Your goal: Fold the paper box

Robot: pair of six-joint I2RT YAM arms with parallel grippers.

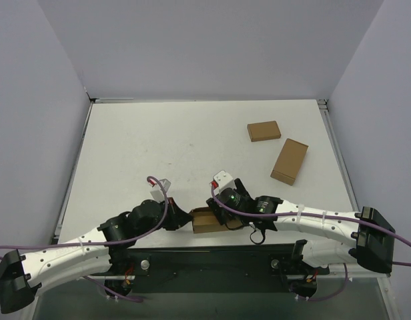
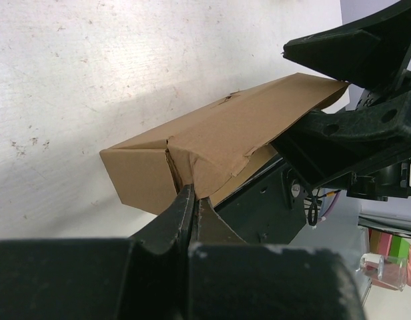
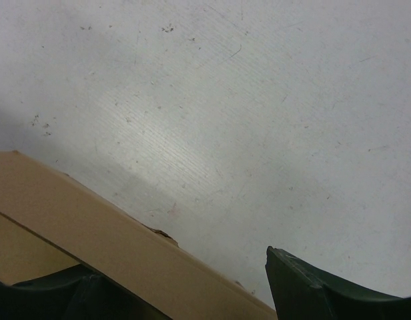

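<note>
The paper box is a shallow brown cardboard box lying at the table's near edge, between my two grippers. In the left wrist view the paper box shows a creased, partly torn corner. My left gripper is shut, and the lower edge of a flap at that corner is pinched between its tips. In the top view the left gripper sits at the box's left end. My right gripper is at the right end, open. Its fingers straddle a long wall of the box. The right fingertip stands clear of the cardboard.
Two smaller closed brown boxes lie at the back right, one beyond the other. The black mounting plate runs just below the table's near edge. White walls enclose the table on three sides.
</note>
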